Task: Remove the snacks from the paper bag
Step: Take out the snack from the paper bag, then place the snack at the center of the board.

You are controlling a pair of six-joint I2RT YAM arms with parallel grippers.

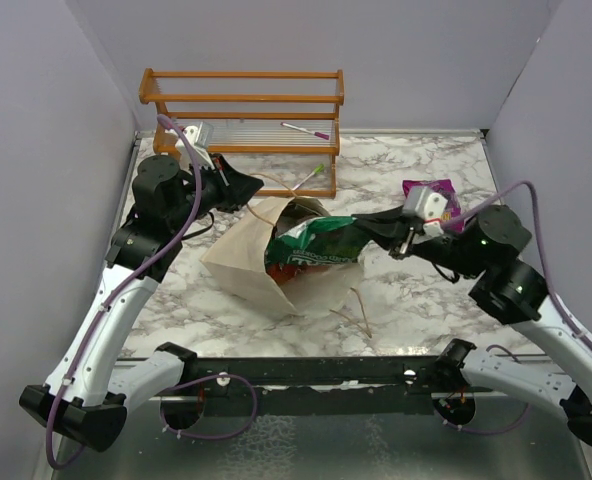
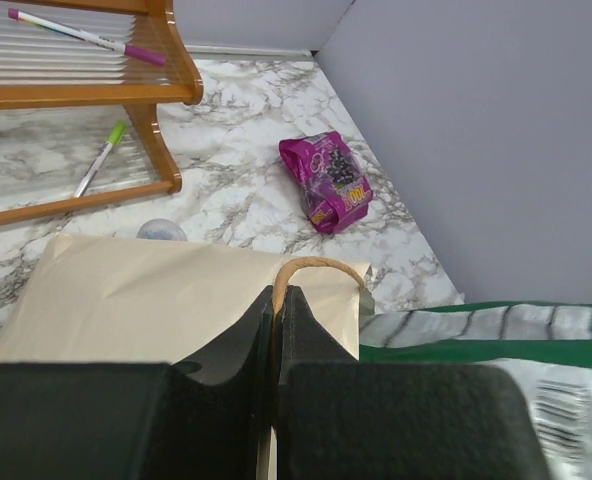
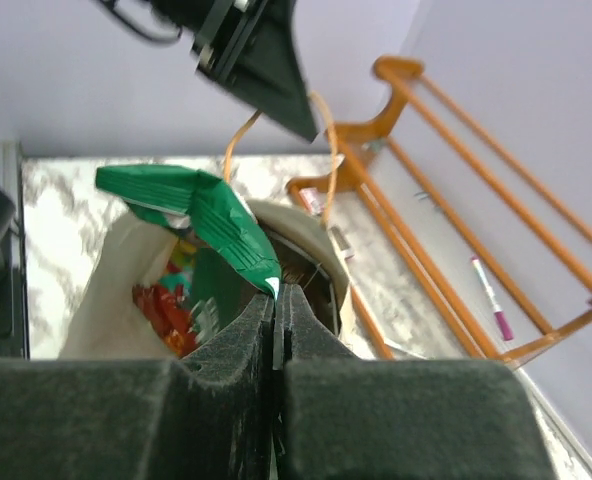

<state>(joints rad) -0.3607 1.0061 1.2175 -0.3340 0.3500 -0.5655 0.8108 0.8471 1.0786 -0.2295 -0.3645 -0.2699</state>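
Here, the green snack packet (image 1: 316,245) sticks out of the mouth of the paper bag (image 1: 238,262) at the centre of the top view, its corner pinched tight by the right gripper (image 3: 276,292); red packets (image 3: 161,308) lie inside. The left gripper (image 2: 276,292) is clamped on the bag's tan string handle (image 2: 316,262). A purple packet (image 1: 428,195) lies on the marble table (image 1: 406,290) at right, and the wooden rack (image 1: 241,100) stands at upper left

Overhead camera looks down from behind; wrist cameras (close in) share the paper bag (image 2: 126,300).
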